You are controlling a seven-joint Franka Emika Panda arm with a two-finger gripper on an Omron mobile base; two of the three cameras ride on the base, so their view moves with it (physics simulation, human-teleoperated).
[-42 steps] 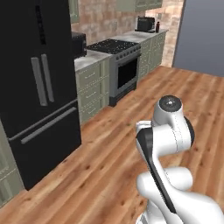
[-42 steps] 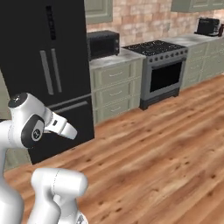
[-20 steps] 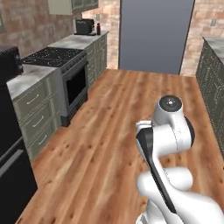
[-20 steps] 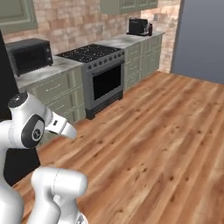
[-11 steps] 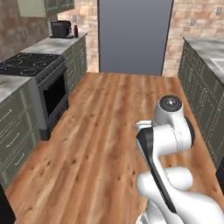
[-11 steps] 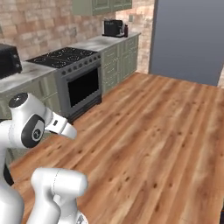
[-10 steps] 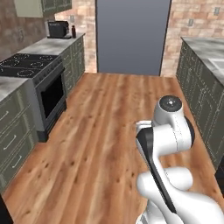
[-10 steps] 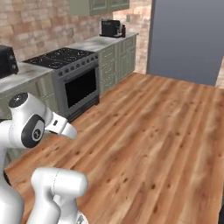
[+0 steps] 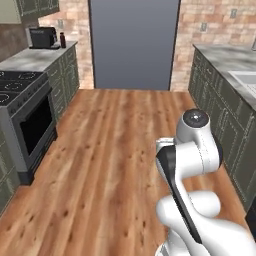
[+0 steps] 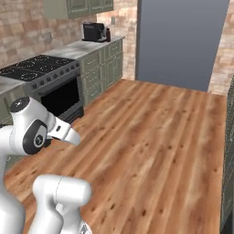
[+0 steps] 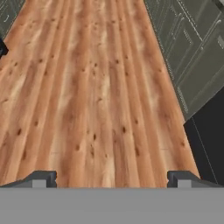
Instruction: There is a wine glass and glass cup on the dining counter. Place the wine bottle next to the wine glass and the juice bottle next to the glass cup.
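**Robot swings round to face the kitchen aisle, no bottle yet in hand**

With the fridge gone from view, the base now looks down the wooden floor [image 9: 115,150] toward a grey door [image 9: 134,44] at 12 o'clock; range [image 9: 22,107] at 9, green cabinets [image 9: 220,115] at 3, the aisle between them wide. The gripper [image 11: 111,177] hangs empty, fingers wide apart. A small dark bottle-like object [image 9: 62,40] beside the coffee machine [image 9: 42,37] at 11 is too small to identify.

Stove [image 9: 22,107] cut off at left edge of left base view; right-side cabinets [image 9: 225,125] run past the right edge. Small dark bottle [image 9: 62,40] beside the black appliance [image 9: 42,37] on the far surface too small to identify. Tool [image 11: 112,178] fingertips barely poke up in hand view.
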